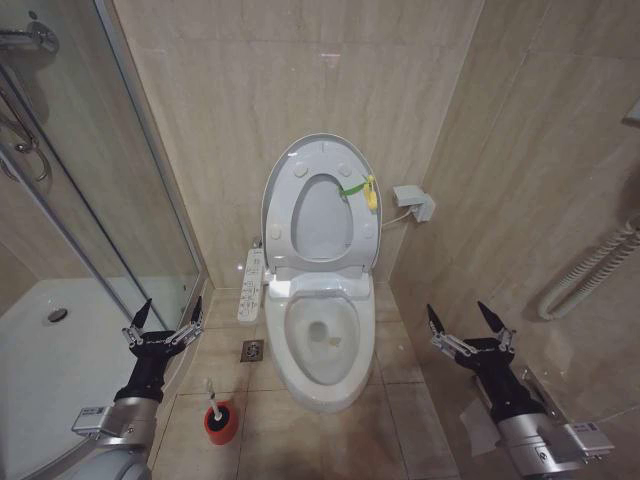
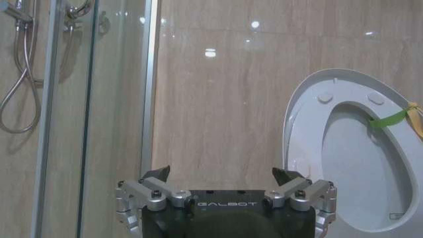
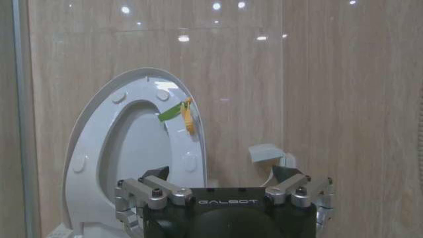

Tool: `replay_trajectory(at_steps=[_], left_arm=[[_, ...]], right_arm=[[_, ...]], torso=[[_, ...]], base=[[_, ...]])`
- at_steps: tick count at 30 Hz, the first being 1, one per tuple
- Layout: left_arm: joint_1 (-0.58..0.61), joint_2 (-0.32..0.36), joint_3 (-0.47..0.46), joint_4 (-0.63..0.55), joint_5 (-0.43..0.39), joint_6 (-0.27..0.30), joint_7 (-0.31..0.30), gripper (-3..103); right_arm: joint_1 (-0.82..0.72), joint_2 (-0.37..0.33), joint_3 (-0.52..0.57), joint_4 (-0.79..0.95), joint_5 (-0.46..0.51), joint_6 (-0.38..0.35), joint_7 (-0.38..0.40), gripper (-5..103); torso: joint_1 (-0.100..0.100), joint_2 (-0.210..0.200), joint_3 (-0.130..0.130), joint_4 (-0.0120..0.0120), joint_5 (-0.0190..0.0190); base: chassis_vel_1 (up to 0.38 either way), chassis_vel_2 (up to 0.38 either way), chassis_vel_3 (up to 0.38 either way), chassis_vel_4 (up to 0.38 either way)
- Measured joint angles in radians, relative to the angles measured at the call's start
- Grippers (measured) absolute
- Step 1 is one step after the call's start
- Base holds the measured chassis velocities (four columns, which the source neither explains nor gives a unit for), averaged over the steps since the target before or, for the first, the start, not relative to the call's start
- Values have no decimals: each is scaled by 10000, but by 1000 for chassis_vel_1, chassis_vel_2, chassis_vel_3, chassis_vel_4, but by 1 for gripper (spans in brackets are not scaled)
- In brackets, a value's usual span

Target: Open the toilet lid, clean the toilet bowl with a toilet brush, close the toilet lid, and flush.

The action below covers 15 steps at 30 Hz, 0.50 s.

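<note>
Both tools, left tool [image 1: 162, 320] and right tool [image 1: 468, 322], hover with fingers apart flanking the toilet bowl [image 1: 320, 350]; toilet lid [image 1: 322, 205] leans upright against the wall, exposing the bowl for the toilet brush [image 1: 212, 395] standing in its red holder [image 1: 221, 423] on the floor.

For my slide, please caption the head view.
Toilet lid raised, toilet brush in holder, both grippers open beside the toilet bowl.

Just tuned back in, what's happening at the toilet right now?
The toilet lid is up against the wall, leaving the toilet bowl exposed. Both grippers are open and hold nothing: the left gripper hovers near the shower glass, the right gripper right of the bowl. The toilet brush stands in its red holder on the floor.
</note>
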Motion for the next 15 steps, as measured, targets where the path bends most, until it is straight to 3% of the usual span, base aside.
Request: replay_trajectory(at_steps=[15], left_arm=[[0, 0, 0, 0, 0, 0, 1, 100]], right_arm=[[-2, 8, -701, 66, -248, -105, 738, 100]], torso=[[0, 0, 0, 2, 0]], base=[[0, 0, 0, 0]])
